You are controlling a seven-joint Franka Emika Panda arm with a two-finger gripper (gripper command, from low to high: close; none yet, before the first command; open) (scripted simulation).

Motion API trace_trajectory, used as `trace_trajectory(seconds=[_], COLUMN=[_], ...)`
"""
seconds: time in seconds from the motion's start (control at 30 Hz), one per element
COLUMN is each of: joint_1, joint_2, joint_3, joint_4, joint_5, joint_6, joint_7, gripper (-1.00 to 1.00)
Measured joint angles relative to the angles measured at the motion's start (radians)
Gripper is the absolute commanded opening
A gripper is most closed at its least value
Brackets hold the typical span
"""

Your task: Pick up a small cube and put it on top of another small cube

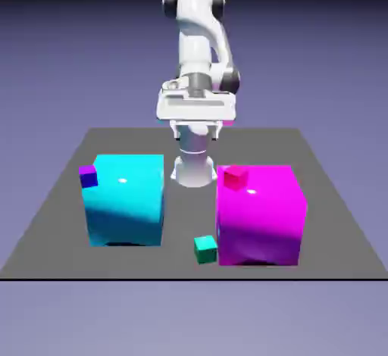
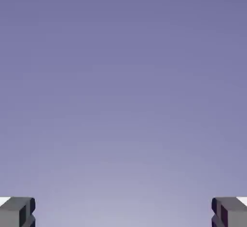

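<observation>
The small teal cube point(image 1: 204, 248) sits on the grey table point(image 1: 53, 210), near the front edge, in the gap between the two big blocks and just beside the lower corner of the magenta block point(image 1: 261, 218). Nothing touches it.

The gripper point(image 2: 123, 211) is nowhere near it. In the hand view its two grey fingertips point(image 2: 17, 211) stand at the far corners of the bottom edge, spread as wide as they go, with only bare blue-violet backdrop between them (so they hold nothing and touch nothing). In the exterior view the hand point(image 1: 195, 107) is a white bar raised well above the table, in front of the arm point(image 1: 198, 36), which folds up at the far side.

The cyan block point(image 1: 125, 199) stands on the exterior view's left, with a small purple cube point(image 1: 89, 176) at its top left corner. A small red-pink cube point(image 1: 236, 177) rests on the magenta block's top, near its back left corner.

The table is a flat dark grey slab; behind and below it is the plain blue-violet backdrop.

The fingers themselves cannot be made out in the exterior view, and a speck of pink at the hand's right end is too small to identify. The arm's base point(image 1: 193, 171) is partly hidden between the blocks.
</observation>
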Motion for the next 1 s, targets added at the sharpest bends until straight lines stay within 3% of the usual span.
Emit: trace_trajectory(seconds=[0.4,0.83,1.0], joint_1=[-0.233,-0.511,-0.505], joint_2=[0.434,0.878,0.965], joint_3=[0.211,0.405,0.411], joint_4=[0.309,0.421,0.411], joint_5=[0.315,0.491,0.491], joint_6=[-0.311,-0.589,-0.524], joint_7=[0.266,0.831,0.864], gripper=[1.00,1.00,1.00])
